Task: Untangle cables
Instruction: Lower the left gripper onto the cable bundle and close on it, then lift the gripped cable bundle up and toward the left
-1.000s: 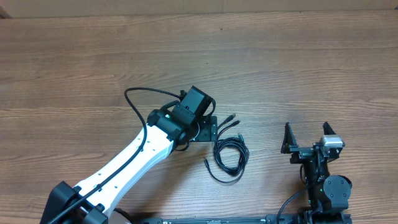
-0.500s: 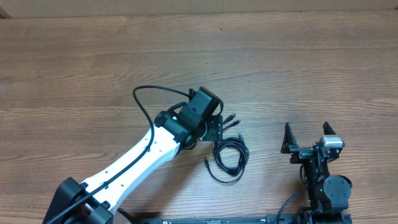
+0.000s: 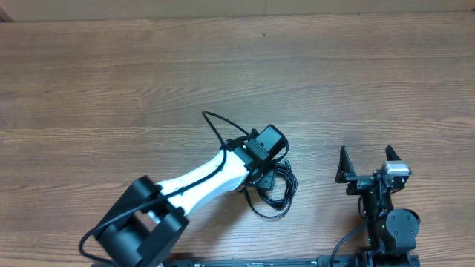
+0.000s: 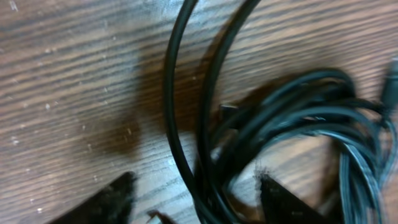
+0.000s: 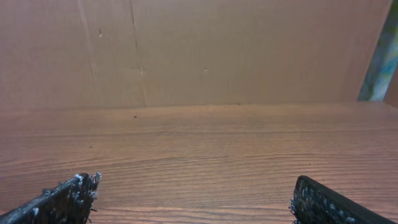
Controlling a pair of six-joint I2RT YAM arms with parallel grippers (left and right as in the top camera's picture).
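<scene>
On the wooden desk [image 3: 111, 89]: the cables [image 3: 278, 194], thin and black, bunched in one loose coil. Directly over the upper left edge of the cables, the left hand [image 3: 269, 169], pointing down onto them at the end of the white arm [image 3: 200, 182].

Seen from the left wrist, low over the cables, with fingers [image 4: 115, 196] spread, one on each side of two long strands that curve out of the coil. Most of the loops to the right of the right-side finger. No pinch on any strand visible. Touching the cables or just above them: cannot tell.

Well to the right of the cables, the right hand [image 3: 366, 165], fingers wide apart, holding nothing, clear of every strand. Seen from the right wrist, plain wood of the desk between the spread fingers [image 5: 65, 198], and a brown wall [image 5: 199, 50] beyond.
</scene>
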